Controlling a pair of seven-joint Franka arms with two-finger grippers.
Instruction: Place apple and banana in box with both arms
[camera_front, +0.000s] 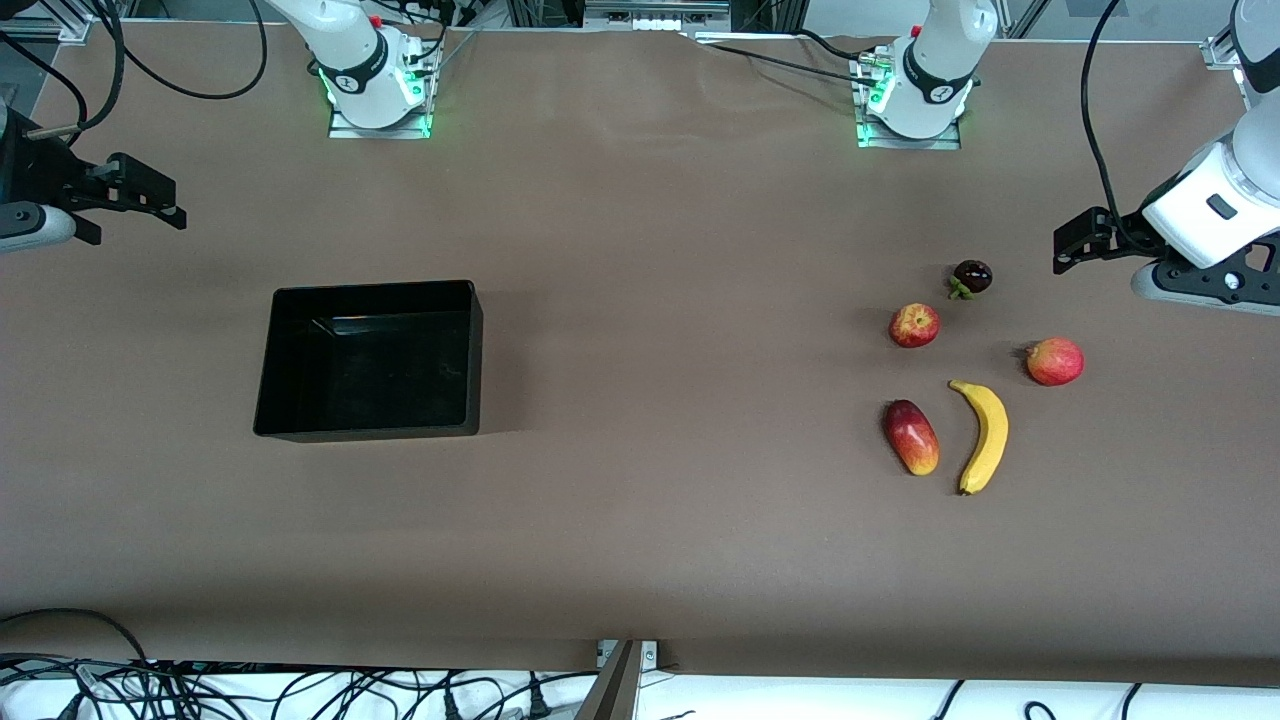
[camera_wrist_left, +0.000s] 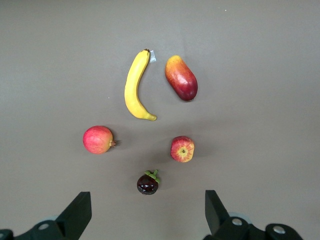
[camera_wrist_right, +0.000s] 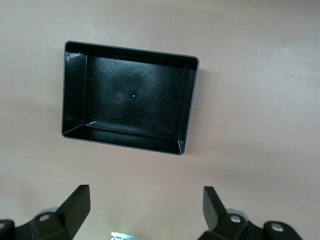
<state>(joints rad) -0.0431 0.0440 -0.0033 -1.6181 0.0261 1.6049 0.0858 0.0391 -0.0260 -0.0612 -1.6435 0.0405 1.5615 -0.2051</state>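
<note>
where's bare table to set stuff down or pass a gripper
Widest free stretch: between the box and the fruit cluster. The box itself is empty. Crowded: apple, banana, three other fruits close together below the open left gripper. Open right gripper waits high beside the box.

Arms cut off at the picture edges

In the front view the right hand (camera_front: 150, 200) and left hand (camera_front: 1075, 245) show, but the arms leave the frame. In each wrist view only the finger tips (camera_wrist_left: 77, 212) (camera_wrist_right: 75, 210) are inside the frame.
</note>
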